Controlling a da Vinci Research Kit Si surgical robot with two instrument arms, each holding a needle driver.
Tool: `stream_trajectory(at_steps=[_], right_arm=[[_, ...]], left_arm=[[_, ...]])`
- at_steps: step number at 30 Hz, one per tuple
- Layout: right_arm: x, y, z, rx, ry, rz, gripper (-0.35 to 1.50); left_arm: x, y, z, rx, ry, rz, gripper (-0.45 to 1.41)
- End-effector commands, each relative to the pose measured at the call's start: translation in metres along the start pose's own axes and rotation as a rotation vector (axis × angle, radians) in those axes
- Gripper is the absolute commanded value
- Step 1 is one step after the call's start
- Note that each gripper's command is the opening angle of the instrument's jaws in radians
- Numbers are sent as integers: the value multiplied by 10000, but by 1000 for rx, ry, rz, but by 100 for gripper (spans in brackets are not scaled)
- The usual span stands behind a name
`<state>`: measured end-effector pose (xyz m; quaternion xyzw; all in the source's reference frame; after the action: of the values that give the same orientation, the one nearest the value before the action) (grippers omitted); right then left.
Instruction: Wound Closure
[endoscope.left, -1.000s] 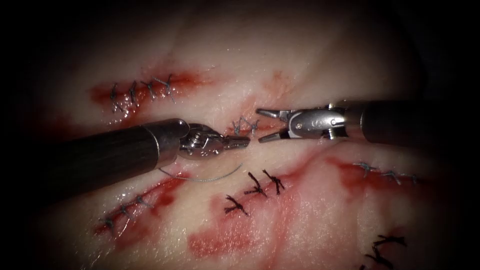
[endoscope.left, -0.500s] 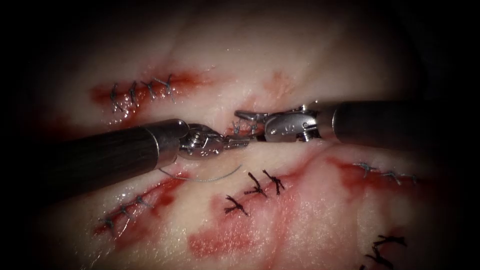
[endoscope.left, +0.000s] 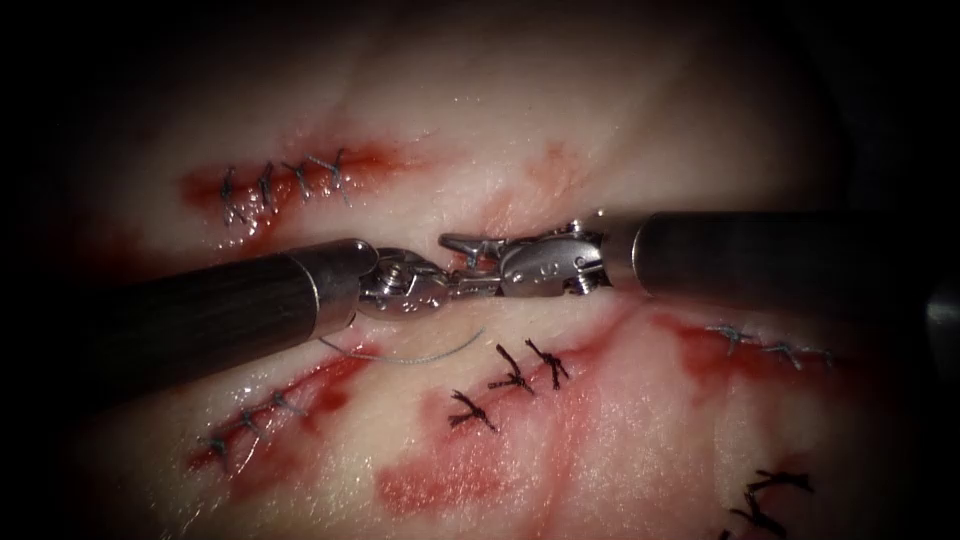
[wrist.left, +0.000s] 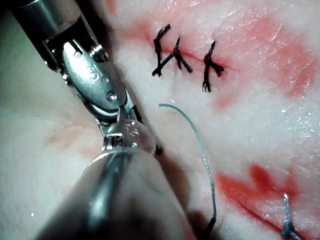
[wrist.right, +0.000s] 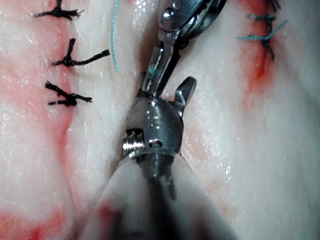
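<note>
Approach, we judge: the right claw (endoscope.left: 458, 265), jaws apart, has moved in to straddle the tip of the left claw (endoscope.left: 472, 287). That claw's jaws are together; on what, we cannot tell. Thread (endoscope.left: 410, 357) lies loose just below the left claw, on wet tissue (endoscope.left: 620, 420). We cannot place the needle. Any closing needs care, since there is little room between the claws.

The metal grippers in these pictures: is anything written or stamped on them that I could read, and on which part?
Right gripper: faint engraved marks on its metal body in the endoscope view, too small to read.
Left gripper: small marks on its wrist body, also too blurred to read.
Tissue and thread: no words, numbers or signs.
</note>
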<state>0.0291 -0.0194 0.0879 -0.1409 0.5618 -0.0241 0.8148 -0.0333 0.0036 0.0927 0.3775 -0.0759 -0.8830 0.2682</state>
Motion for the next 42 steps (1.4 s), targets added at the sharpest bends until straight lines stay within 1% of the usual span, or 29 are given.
stream_trajectory(at_steps=[1,4,8,9,10,12,13,14,17,20,21,22,23,24,25,26,28,33,34,36,40,42], right_arm=[[0,1,12,0,4,-1,136],[-1,1,14,-2,4,-13,136],[-4,0,15,-3,4,-28,129],[-5,-1,16,-3,4,-30,123],[-6,-3,16,-1,7,-32,101],[-8,-6,16,19,23,-36,37],[-8,-7,16,38,30,-39,-17],[-9,-9,16,58,29,-42,-35],[-8,-13,17,116,36,-55,-35],[-9,-15,17,113,29,-66,-35],[-8,-13,17,101,16,-54,-16],[-8,-10,17,79,-7,-34,51],[-8,-7,17,71,-16,-19,101],[-7,-4,16,57,-30,-16,125],[-7,0,15,46,-41,-8,140],[-7,4,13,23,-68,8,148],[-7,9,5,9,-81,30,148],[-2,26,-24,-12,-96,63,148],[-2,30,-30,-12,-94,67,148],[0,39,-44,-15,-85,95,148],[4,54,-67,-47,-103,120,148],[5,62,-76,-64,-116,132,148]], left_arm=[[-1,-6,6,2,-1,2,-45],[1,-5,6,-1,-2,2,-45],[4,-3,5,-8,0,-3,-45],[4,-3,5,-10,0,-3,-45],[4,-3,5,-11,0,-3,-45],[5,-3,5,-13,-1,-3,-45],[5,-3,5,-13,-1,-3,-45],[5,-3,4,-14,0,-3,-45],[4,-4,4,-14,1,-9,-45],[4,-4,4,-14,1,-9,-45],[4,-4,3,-14,1,-9,-45],[4,-3,3,-15,2,-9,-45],[4,-3,2,-15,3,-9,-45],[4,-3,0,-16,5,-8,-45],[4,-2,-2,-17,7,-8,-45],[4,-2,-5,-18,3,-13,-45],[4,0,-14,-19,-6,-23,-45],[-3,-1,-44,-34,-4,-44,-45],[-7,-2,-49,-38,2,-49,-40],[-15,-3,-58,-37,-11,-70,-10],[-41,-4,-72,-8,-57,-152,7],[-55,-4,-73,12,-90,-195,10]])
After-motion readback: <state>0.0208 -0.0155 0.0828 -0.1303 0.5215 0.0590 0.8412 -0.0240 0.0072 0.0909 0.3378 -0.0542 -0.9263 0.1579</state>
